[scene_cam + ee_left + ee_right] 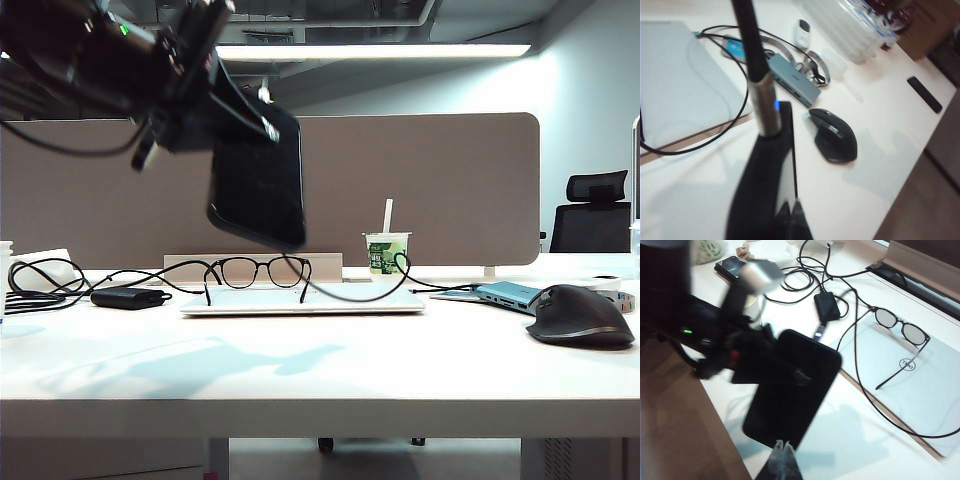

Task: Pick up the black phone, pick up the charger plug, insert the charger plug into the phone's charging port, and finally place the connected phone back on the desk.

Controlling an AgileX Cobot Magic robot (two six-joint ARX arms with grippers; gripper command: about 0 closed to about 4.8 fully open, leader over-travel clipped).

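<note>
My left gripper (232, 112) is shut on the black phone (258, 185) and holds it high above the desk (300, 370) at the left. In the left wrist view the phone (762, 190) shows edge-on beside the fingertips (790, 212). The silver charger plug (765, 107), with a small blue light, sits against the phone's far end and looks seated in it; its thin black cable (747, 35) leads away. The right wrist view shows the plug (819, 332) at the phone's (790, 395) end. My right gripper (782, 449) is shut and empty by the phone's near corner; it is outside the exterior view.
A closed silver laptop (300, 301) with glasses (258, 270) on it lies mid-desk. A power brick (130, 297) and cords lie at the left. A cup (387, 252), a blue-grey hub (510, 293) and a dark mouse (583, 316) are at the right.
</note>
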